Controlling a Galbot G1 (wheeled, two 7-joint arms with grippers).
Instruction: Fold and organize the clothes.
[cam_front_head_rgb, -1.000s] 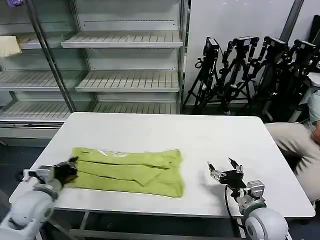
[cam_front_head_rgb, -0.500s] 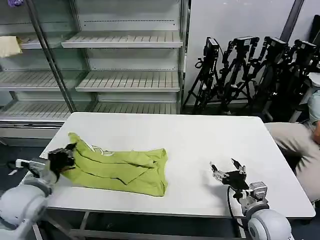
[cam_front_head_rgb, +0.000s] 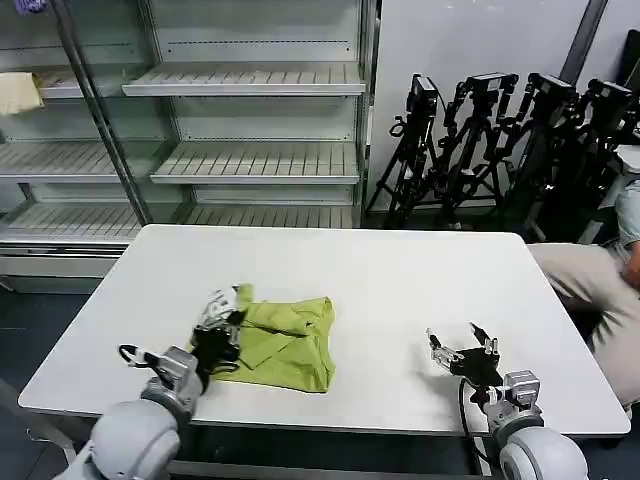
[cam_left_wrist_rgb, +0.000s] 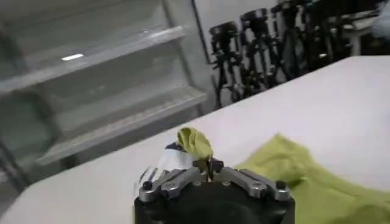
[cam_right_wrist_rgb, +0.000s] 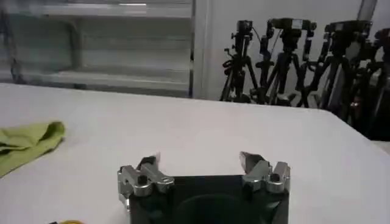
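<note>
I see the lime T-shirt (cam_front_head_rgb: 282, 340) bunched on the white table (cam_front_head_rgb: 400, 290), left of centre and close to the near edge. My left gripper (cam_front_head_rgb: 222, 312) sits over the shirt's left end with its jaws clenched on a pinch of fabric, lifted a little above the tabletop. My right gripper (cam_front_head_rgb: 466, 348) hovers well apart to the right, near the front edge, jaws spread wide and holding nothing. Between the two I have bare tabletop, and the far half is open as well

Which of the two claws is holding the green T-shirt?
The left claw: it pinches an edge of the T-shirt. The right claw is open above the bare table.
</note>
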